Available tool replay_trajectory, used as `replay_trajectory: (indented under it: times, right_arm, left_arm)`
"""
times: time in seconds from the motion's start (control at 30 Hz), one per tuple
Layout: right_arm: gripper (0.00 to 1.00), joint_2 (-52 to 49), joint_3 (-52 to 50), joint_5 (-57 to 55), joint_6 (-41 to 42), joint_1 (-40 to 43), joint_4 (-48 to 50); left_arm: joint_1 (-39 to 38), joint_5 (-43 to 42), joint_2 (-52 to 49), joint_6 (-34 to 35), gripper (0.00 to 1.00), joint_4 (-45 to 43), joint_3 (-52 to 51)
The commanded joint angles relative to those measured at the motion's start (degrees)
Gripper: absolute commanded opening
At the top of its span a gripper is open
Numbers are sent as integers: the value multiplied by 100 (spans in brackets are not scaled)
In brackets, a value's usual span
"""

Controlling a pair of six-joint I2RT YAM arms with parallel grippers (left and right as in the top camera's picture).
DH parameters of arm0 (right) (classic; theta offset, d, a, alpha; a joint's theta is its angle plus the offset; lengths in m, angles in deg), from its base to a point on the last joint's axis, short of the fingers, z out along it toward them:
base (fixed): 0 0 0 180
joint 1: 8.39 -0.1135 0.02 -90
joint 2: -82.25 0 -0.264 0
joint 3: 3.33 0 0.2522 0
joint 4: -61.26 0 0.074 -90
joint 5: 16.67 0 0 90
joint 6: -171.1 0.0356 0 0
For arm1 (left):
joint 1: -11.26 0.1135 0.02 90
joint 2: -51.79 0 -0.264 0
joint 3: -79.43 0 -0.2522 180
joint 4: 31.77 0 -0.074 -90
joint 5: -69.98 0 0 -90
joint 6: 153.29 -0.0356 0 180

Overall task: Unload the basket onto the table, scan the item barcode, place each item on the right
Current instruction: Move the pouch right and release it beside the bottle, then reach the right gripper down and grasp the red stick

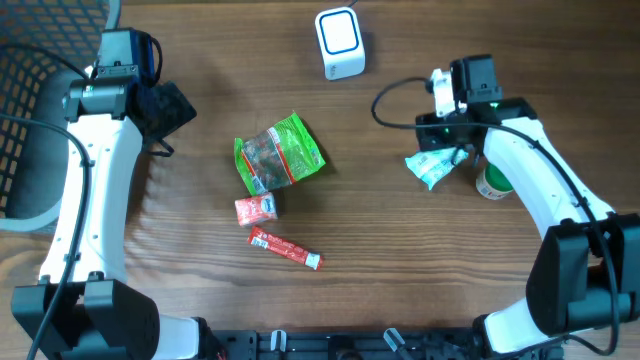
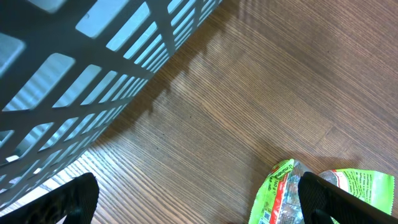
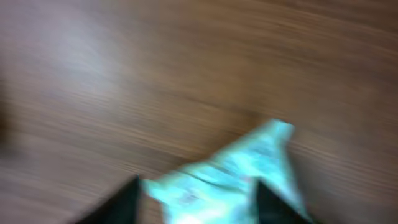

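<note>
- Teal packet [image 1: 432, 168] is at right side of tabletop [image 1: 400, 270], directly under right claw [image 1: 449, 152]. In wrist view it sits betw. the two fingers.
- Right claw: fingers partly apart w/ packet betw. them. View too blurred, so can't tell if gripping or let go.
- Packet's long axis runs approx. left-right.
- Scanner [image 1: 340, 43] lies up-left of packet, so right arm is much nearer than left.
- Left claw [image 2: 199, 205] is spread wide and empty, by basket [image 2: 93, 74].
</note>
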Motion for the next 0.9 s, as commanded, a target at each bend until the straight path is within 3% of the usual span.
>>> replay_trajectory:
  times: [0.0, 0.17, 0.4, 0.5, 0.73, 0.8, 0.87]
  right_arm:
    - [25, -42, -219, 859, 1705, -157, 407]
    - [20, -337, -1058, -31, 2170, -494, 1615]
    - [20, -433, -1217, -1532, 2402, -490, 1014]
    - [15, -415, -1215, -1788, 2400, -490, 824]
    - [16, 262, -1204, -2597, 2068, -487, 660]
    - [15, 387, -1161, -1950, 1412, -487, 592]
    - [16, 549, -955, -511, 739, -557, 339]
  left_arm:
    - [42, 55, 42, -24, 100, 0, 52]
    - [42, 55, 42, -24, 100, 0, 52]
    - [42, 55, 42, -24, 100, 0, 55]
    - [42, 55, 42, -26, 100, 0, 55]
    - [42, 55, 42, -26, 100, 0, 52]
    - [42, 55, 42, -24, 100, 0, 52]
    - [42, 55, 42, -24, 100, 0, 52]
